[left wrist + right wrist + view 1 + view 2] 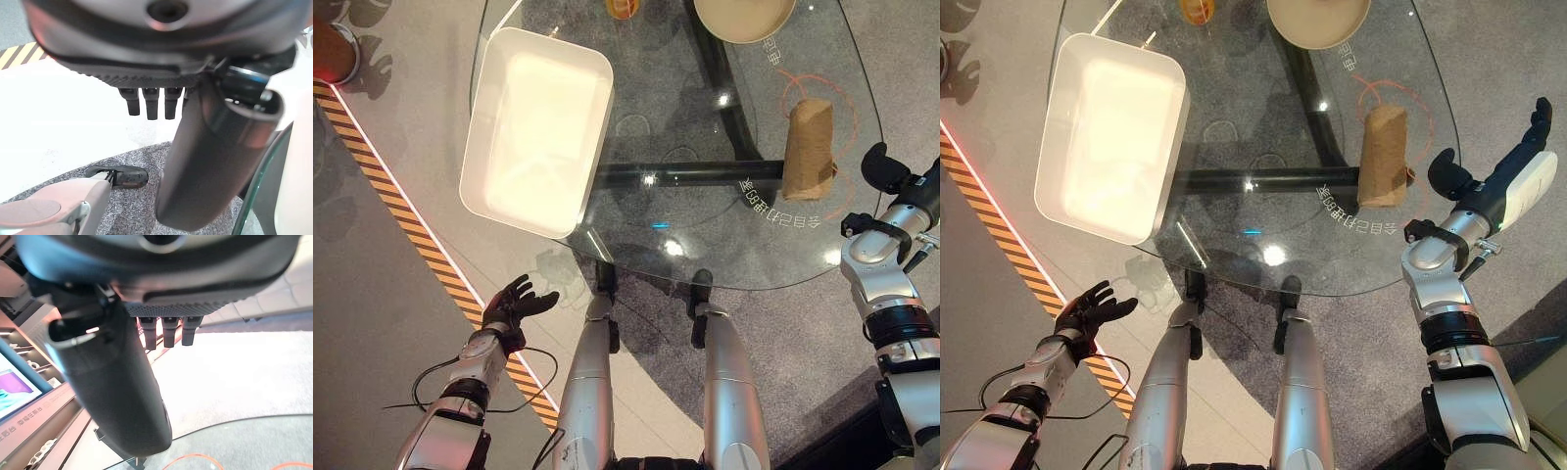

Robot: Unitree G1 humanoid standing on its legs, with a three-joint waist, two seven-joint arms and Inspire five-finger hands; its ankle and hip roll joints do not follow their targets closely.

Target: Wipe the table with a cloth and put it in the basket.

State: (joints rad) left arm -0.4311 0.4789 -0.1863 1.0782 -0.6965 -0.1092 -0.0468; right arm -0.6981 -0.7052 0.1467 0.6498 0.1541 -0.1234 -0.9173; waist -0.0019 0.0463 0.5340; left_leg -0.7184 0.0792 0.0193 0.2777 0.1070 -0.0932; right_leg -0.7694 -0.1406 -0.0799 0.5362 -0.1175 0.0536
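A folded tan cloth (810, 149) lies on the right side of the round glass table (724, 250), also seen as the cloth (1384, 157). The white rectangular basket (536, 129) stands on the table's left edge and holds nothing that I can see. My right hand (1513, 176) hovers just off the table's right edge, beside the cloth and apart from it, fingers straight (164, 330) and holding nothing. My left hand (514, 304) hovers over the floor at about table height, short of the basket's near corner, fingers relaxed (149, 100) and empty.
A beige bowl (744, 15) and a small orange object (623, 8) sit at the table's far edge. A dark table leg (705, 174) shows through the glass. A yellow-black striped line (406, 230) runs across the floor on the left.
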